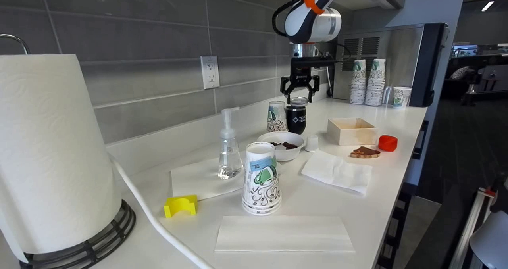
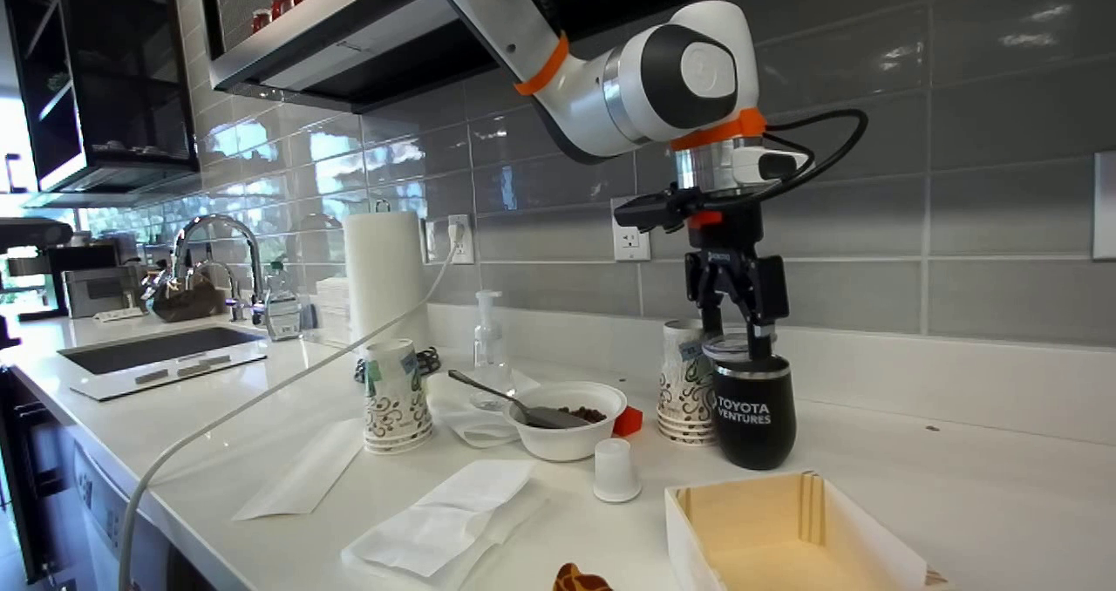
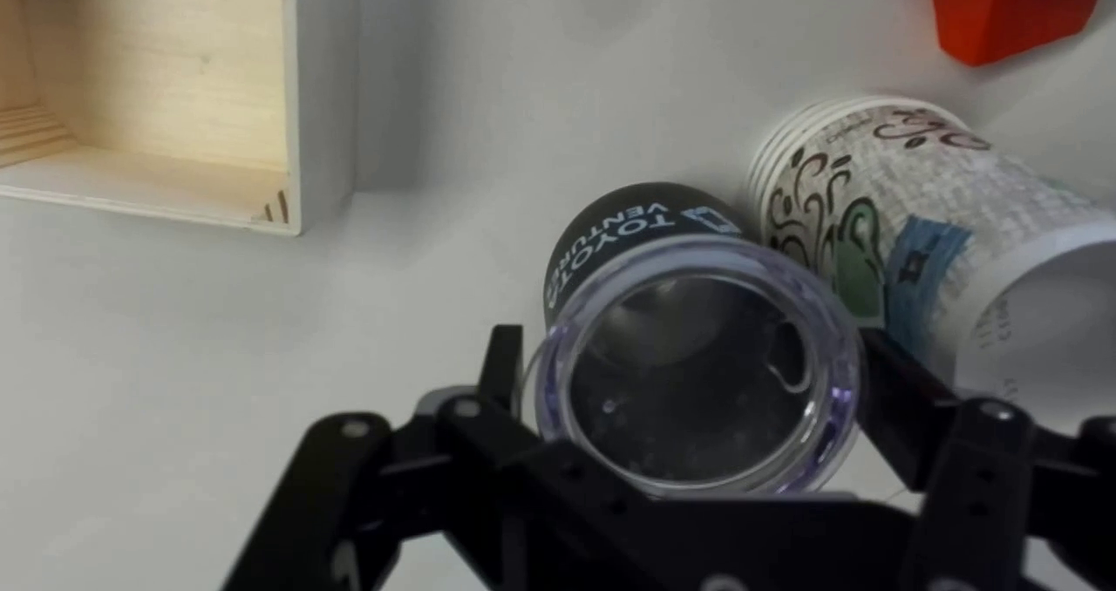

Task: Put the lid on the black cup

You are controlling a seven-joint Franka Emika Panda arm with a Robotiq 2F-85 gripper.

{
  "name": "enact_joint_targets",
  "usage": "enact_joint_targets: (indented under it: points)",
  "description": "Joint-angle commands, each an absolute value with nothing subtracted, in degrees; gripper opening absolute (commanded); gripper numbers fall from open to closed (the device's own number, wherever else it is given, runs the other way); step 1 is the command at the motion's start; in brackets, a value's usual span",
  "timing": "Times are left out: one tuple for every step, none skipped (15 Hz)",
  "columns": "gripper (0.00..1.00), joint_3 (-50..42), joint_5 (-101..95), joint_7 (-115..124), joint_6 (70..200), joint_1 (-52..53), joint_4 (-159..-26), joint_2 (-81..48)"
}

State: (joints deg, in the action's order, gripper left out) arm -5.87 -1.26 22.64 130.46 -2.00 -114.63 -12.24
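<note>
The black cup (image 1: 296, 122) stands upright on the counter, with pale lettering on its side; it also shows in an exterior view (image 2: 755, 417) and in the wrist view (image 3: 623, 229). The clear round lid (image 2: 725, 349) is between the fingers of my gripper (image 2: 738, 343), at the cup's rim and a little offset from it. In the wrist view the lid (image 3: 697, 364) spans the gap between both fingers of the gripper (image 3: 689, 382), which appear to touch its edge. The lid hides the cup's mouth. Whether the lid touches the rim I cannot tell.
A stack of patterned paper cups (image 2: 684, 386) stands right beside the black cup. A white bowl (image 2: 567, 443), a small white cup (image 2: 615, 471) and an open wooden box (image 2: 785, 530) are nearby. A soap dispenser (image 1: 229, 150) stands near the tiled wall.
</note>
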Motion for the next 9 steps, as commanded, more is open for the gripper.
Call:
enact_joint_targets:
  points:
    - [0.67, -5.8, 0.2, 21.2, 128.4, -2.6, -111.0, -14.5]
    - [0.67, -5.8, 0.5, 21.1, 128.3, -2.7, -110.4, -15.0]
    - [0.67, -5.8, 0.6, 21.1, 128.0, -2.7, -109.7, -15.5]
    - [0.67, -5.8, 0.7, 21.1, 127.8, -2.7, -109.0, -16.0]
    - [0.67, -5.8, 0.7, 21.2, 127.5, -2.8, -108.5, -16.4]
    - [0.67, -5.9, 0.7, 21.3, 127.3, -2.7, -108.1, -16.8]
    - [0.67, -5.9, 0.5, 21.4, 126.9, -2.6, -107.7, -17.2]
    - [0.67, -5.9, 0.3, 21.6, 126.8, -2.6, -107.6, -17.3]
    - [0.67, -6.0, 0.2, 21.8, 126.5, -2.5, -107.3, -17.5]
